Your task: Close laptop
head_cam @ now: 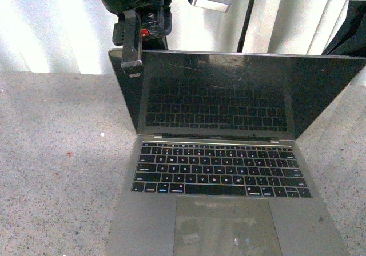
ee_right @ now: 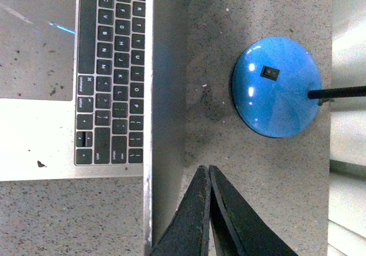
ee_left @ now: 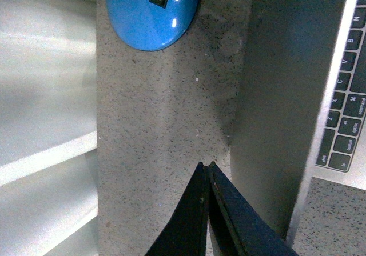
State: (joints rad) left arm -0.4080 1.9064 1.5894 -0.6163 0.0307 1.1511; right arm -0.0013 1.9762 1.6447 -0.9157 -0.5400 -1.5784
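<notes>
The left gripper [ee_left: 207, 167] is hanging empty, its two black fingers pressed together, just behind the upper left corner of the lid. The laptop [head_cam: 229, 170] is sitting open in the middle of the counter. Its base is lying flat, its screen [head_cam: 229, 90] is leaning a little past upright and facing away from the robot, and its trackpad [head_cam: 226, 224] is lying nearest the camera. The right gripper [ee_right: 207, 170] is likewise pinched shut on nothing, hovering behind the lid towards its right end.

The machine is looking like thin, rigid metal, and the base is probably heavy enough to sit firm while the hinge is turning stiffly. The glossy screen is showing a reflection of the keyboard and is the fragile part. The sensible contact is therefore the grey back of the lid [ee_left: 274, 96] near its top edge, pushed forward and down with closed fingertips rather than gripped. Smooth metal may be letting a tip slide.

The speckled grey countertop [head_cam: 57, 153] is lying flat and hard underneath. Behind the lid, a blue lamp base [ee_right: 277, 87] with a black switch is standing apart from the laptop, before pale white panels [head_cam: 46, 27].
</notes>
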